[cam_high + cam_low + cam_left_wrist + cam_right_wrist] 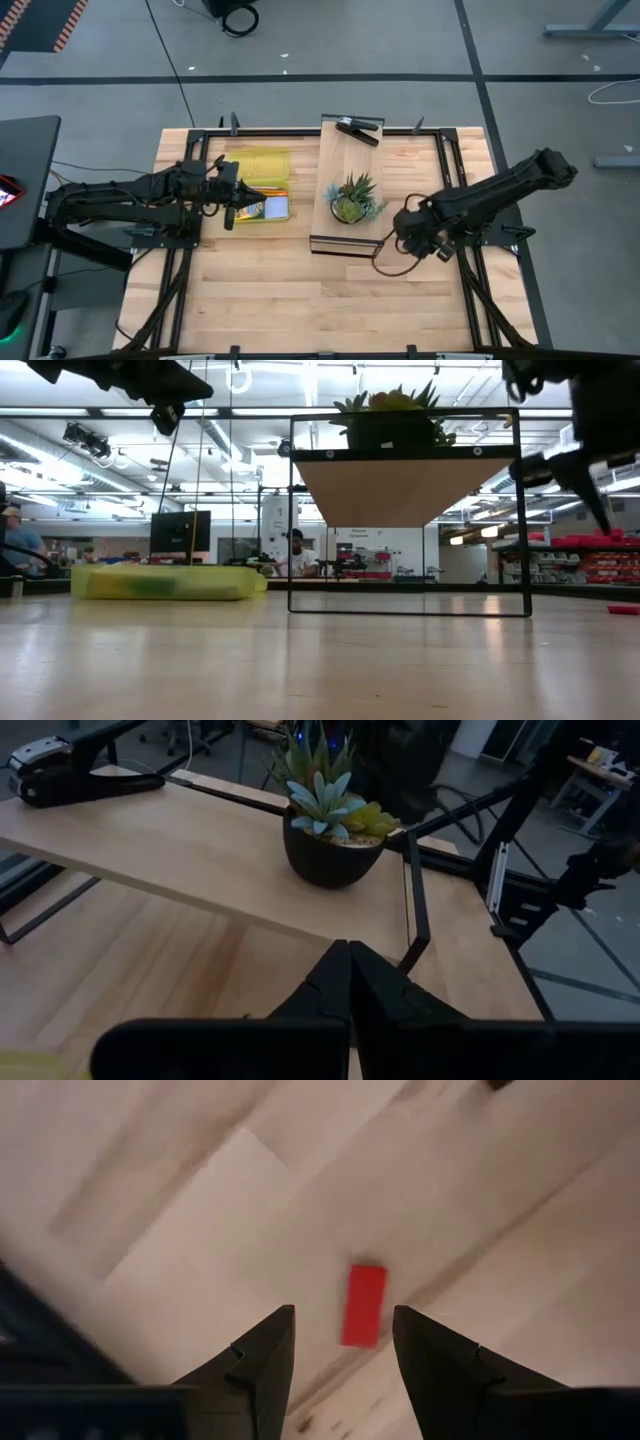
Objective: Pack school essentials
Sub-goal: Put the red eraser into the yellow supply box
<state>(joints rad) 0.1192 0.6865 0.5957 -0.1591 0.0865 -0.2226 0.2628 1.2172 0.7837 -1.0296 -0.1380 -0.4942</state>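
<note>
A tiny red block (363, 1305) lies flat on the wooden table. My right gripper (344, 1312) hangs open above it, one finger on either side, touching nothing; in the high view this gripper (410, 238) is right of the shelf's near end. The block also shows at the low view's right edge (622, 608). A yellow case (258, 172) lies on the table's left half, with the yellow-and-green crayon box (268, 208) at its near end. My left gripper (350, 948) is shut and raised over the case's left side (232, 203). Pad and pencils are visible.
A wooden shelf on a black frame (340, 160) stands mid-table, carrying a green spiky potted plant (351, 198) and a black stapler (357, 129) at its far end. Black rails (455, 170) run along the table's sides. Bare wood lies toward the near edge (300, 300).
</note>
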